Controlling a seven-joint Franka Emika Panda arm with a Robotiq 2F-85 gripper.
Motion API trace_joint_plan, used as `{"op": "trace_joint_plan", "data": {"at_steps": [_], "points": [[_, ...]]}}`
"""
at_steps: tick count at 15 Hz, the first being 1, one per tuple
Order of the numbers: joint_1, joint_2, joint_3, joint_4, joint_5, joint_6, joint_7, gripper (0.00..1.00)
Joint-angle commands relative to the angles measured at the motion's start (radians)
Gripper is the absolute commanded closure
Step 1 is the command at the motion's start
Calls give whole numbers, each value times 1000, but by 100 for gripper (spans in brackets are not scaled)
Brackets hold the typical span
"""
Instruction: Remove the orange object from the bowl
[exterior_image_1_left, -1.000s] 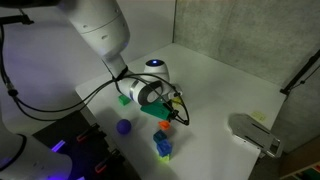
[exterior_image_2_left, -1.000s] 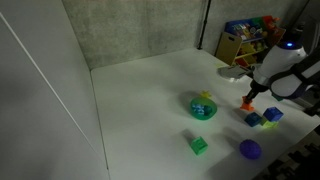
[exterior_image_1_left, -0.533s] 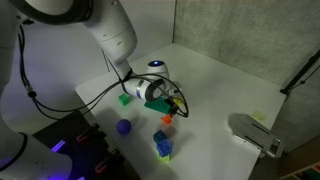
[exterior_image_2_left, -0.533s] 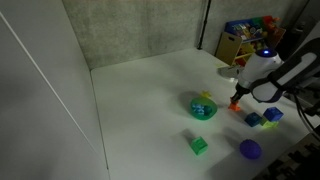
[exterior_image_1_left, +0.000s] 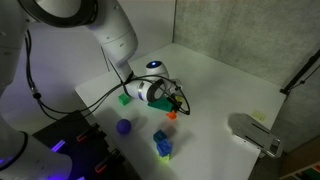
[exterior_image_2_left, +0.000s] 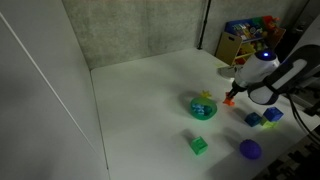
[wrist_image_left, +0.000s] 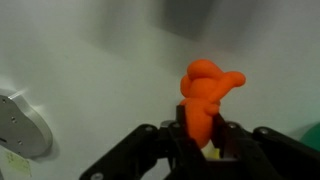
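Holding: fingers (wrist_image_left: 178, 138) nearly closed, pinching the small orange-red chunky toy piece (wrist_image_left: 205, 100) between them.
Bowl: small round teal-green bowl (exterior_image_2_left: 194, 110) sits near the fingers, piece outside it.
Risk: narrow low pinch; a jolt could drop it.

Exterior views dim, grainy, low detail. White counter (exterior_image_1_left: 220, 80) brightest, unevenly lit; surroundings mostly grey. Purple glow (exterior_image_1_left: 57, 147) at lower edge. Wrist view blurred throughout: orange object (wrist_image_left: 205, 95) soft-edged, end effector (wrist_image_left: 200, 138) dark, underexposed; grey shadow patches behind.

The gripper (exterior_image_2_left: 231, 97), clamping the orange object (wrist_image_left: 206, 95), has moved nearer the bowl (exterior_image_2_left: 200, 112).
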Motion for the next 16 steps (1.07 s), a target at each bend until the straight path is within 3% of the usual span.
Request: {"op": "trace_joint_plan", "data": {"at_steps": [1,2,3,4,6,11,16], "points": [[54,-4,-66,-53,18,93,-1,92],[63,-1,-76,-66,24,111,-7,92],[66,-2,-79,-82,30,122,-16,80],[68,-5,-81,-99,35,133,-24,49],[66,-16,-76,-131,43,151,-37,42],[21,-92,-18,-187,47,130,-68,3],[-49,-199,61,-191,43,-25,-70,0]]}}
